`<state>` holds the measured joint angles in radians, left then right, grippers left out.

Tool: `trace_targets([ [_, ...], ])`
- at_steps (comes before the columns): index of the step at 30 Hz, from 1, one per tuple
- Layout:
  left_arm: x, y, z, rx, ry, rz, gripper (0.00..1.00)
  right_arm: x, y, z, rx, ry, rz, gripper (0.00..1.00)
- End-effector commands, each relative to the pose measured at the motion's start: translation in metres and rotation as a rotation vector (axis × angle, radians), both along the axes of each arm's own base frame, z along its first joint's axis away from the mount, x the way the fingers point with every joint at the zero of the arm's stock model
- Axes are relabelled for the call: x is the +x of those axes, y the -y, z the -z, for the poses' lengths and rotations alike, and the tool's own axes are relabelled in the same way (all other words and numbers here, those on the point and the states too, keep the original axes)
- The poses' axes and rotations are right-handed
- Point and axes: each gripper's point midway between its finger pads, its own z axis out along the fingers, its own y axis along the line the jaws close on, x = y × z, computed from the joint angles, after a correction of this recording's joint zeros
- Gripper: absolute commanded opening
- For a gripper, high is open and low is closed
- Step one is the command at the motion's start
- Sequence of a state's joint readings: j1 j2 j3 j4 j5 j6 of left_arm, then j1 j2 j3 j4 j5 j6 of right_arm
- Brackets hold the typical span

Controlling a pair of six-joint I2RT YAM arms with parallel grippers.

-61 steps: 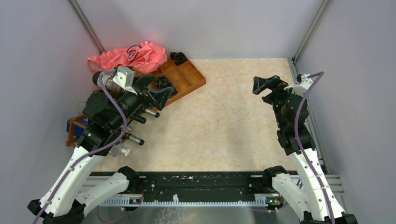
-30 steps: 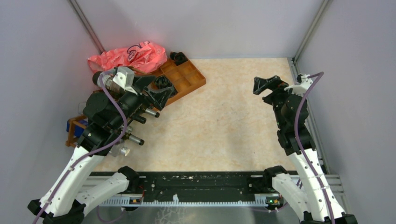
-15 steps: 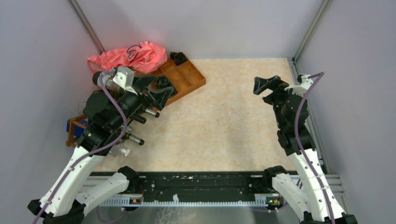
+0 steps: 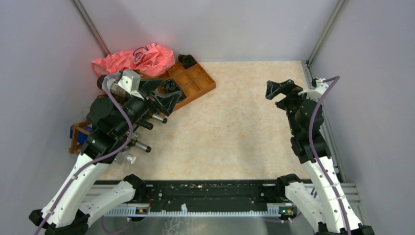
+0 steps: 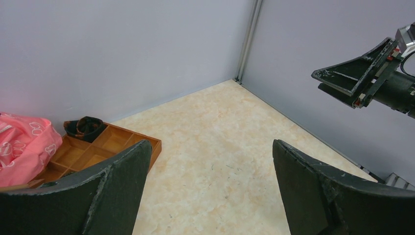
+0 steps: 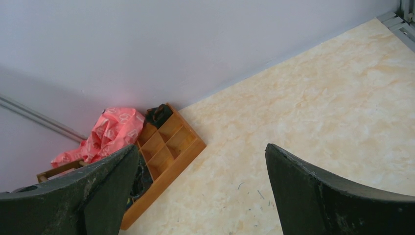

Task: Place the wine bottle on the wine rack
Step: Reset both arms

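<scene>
While they hang over the table (image 4: 230, 127), left gripper (image 5: 209, 147) and right gripper (image 6: 200, 147) stand spread wide

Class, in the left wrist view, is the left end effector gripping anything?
No, the black fingers of the left end effector stand apart, with only beige marbled tabletop between them.

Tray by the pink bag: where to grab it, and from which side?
Likely the tray's long outer wall, straddled from above on the side away from the bag: it is thin, upright and unobstructed, and the cells behind look empty there.
</scene>
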<state>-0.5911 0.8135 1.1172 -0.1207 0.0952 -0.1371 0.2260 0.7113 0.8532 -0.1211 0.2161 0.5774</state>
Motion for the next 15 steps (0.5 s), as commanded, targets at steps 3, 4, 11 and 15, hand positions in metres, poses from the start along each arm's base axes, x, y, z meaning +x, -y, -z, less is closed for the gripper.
trace_targets([
  [3, -0.0021, -0.0059, -0.0048, -0.005, 0.015, -0.017, 0.99, -0.0075, 0.0046, -0.0301, 0.008, 0.08, 0.013, 0.99],
  [4, -0.002, -0.0054, -0.0043, -0.004, 0.014, -0.015, 0.99, -0.0075, 0.0047, -0.0304, 0.007, 0.081, 0.014, 0.98],
  [11, -0.0019, -0.0056, -0.0045, -0.005, 0.014, -0.017, 0.99, -0.0078, 0.0052, -0.0317, 0.005, 0.085, 0.015, 0.98],
  [15, -0.0018, -0.0057, -0.0044, -0.004, 0.014, -0.017, 0.99, -0.0078, 0.0052, -0.0317, 0.002, 0.086, 0.015, 0.99],
])
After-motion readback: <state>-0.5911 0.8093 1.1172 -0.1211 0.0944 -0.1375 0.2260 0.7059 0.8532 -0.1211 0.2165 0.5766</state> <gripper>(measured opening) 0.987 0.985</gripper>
